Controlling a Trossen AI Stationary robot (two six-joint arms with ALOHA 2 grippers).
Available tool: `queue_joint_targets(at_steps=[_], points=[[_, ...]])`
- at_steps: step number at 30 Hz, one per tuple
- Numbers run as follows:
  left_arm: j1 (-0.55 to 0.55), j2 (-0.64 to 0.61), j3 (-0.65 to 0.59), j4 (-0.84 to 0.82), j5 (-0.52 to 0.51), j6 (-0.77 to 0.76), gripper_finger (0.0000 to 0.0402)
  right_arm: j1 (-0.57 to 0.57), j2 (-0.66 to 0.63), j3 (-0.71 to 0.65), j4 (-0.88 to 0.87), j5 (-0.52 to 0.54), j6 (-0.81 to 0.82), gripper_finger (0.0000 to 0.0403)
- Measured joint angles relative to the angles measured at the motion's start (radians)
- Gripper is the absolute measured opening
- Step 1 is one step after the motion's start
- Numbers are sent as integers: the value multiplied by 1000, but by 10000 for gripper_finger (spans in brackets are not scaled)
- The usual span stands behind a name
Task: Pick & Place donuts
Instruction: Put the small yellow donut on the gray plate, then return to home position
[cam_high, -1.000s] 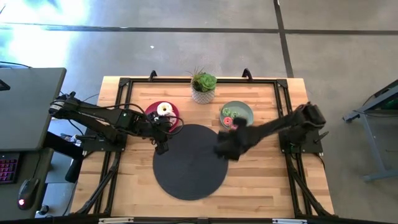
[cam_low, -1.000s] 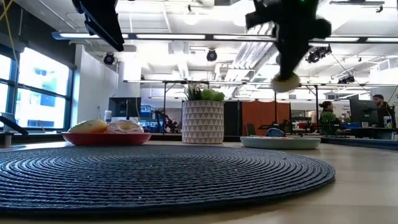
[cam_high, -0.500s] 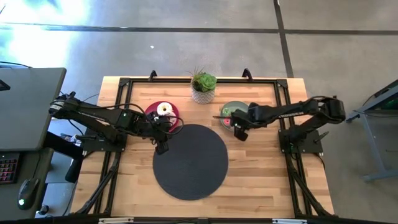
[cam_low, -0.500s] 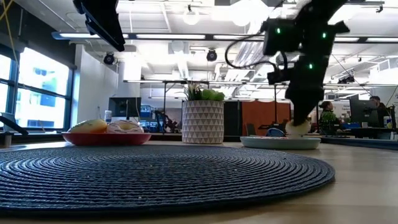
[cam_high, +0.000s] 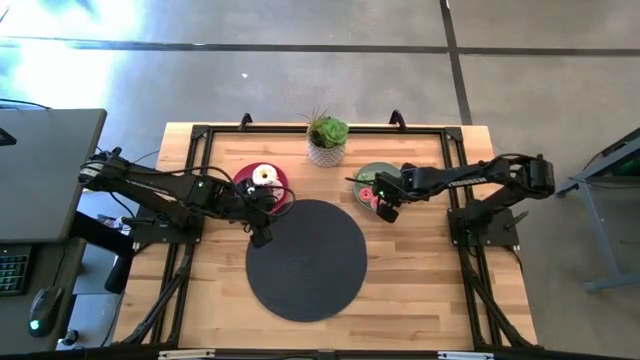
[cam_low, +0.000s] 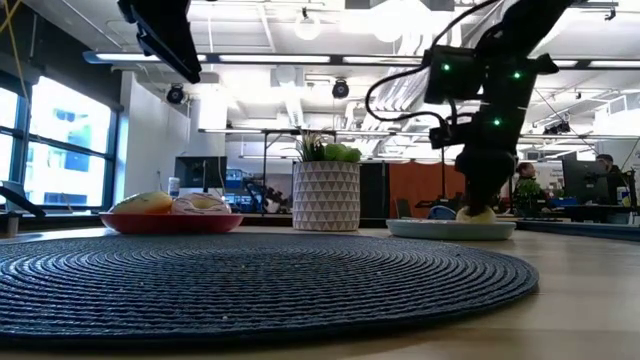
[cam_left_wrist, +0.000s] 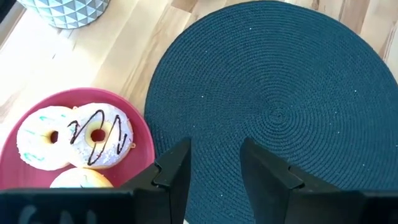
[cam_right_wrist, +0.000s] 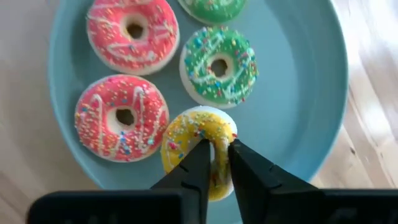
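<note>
My right gripper (cam_right_wrist: 217, 149) is down over the sage-green plate (cam_high: 392, 176), opening around a yellow mini donut (cam_right_wrist: 186, 146). Beside it on that plate lie two pink-red mini donuts (cam_right_wrist: 132, 31) (cam_right_wrist: 121, 118) and two green ones (cam_right_wrist: 219, 65) (cam_right_wrist: 214, 7), flat on their undersides. My left gripper (cam_left_wrist: 214, 162) hangs open and high above the red plate's edge (cam_left_wrist: 146, 140) and the black mat (cam_high: 306, 260), touching nothing. The red plate holds three larger donuts, one cream with dark drizzle (cam_left_wrist: 99, 134), one white with pale green marks (cam_left_wrist: 40, 137), one partly hidden (cam_left_wrist: 81, 179). My right gripper has one side of the yellow donut's ring (cam_right_wrist: 219, 138) between its two fingers, coming from above and pointing down. One finger (cam_right_wrist: 198, 163) stands about where the hole is, the other (cam_right_wrist: 244, 167) at the outer rim. The donut (cam_low: 477, 214) lies down on the sage-green plate.
A potted succulent in a white patterned pot (cam_high: 327, 148) stands at the table's far edge between the two plates. The black mat covers the table's middle. Bare wood shows near the table's right edge (cam_high: 430, 270) and left edge (cam_high: 205, 280). People sit in the room behind (cam_low: 527, 185).
My right gripper has travelled from above the mat's right edge toward the far side to the sage-green plate and come down, and is now opening around the yellow donut. The donut has gone from high in the air to lying on that plate.
</note>
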Motion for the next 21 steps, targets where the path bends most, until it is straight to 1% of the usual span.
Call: queue_joint_targets(at_steps=[5, 10, 12, 16, 19, 20, 21], points=[[0, 0, 0, -5, -6, -31, 131, 0, 0, 34, -41, 10, -4, 109], [0, -11, 0, -24, 4, -33, 131, 0, 0, 78, -156, 50, 1, 160], [0, -28, 0, -48, 5, -51, 131, 0, 0, 102, -211, 40, 3, 173], [0, -92, 1, -112, 5, -94, 131, 4, 1, 188, -328, -21, 60, 181], [0, -180, 0, -138, -1, -108, 131, 8, 1, 288, -406, -142, 78, 178], [0, -214, 1, -133, -8, -109, 131, 16, -3, 325, -429, -174, 67, 177], [-3, -255, 1, -132, -20, -110, 131, 29, -11, 357, -436, -183, 51, 177]])
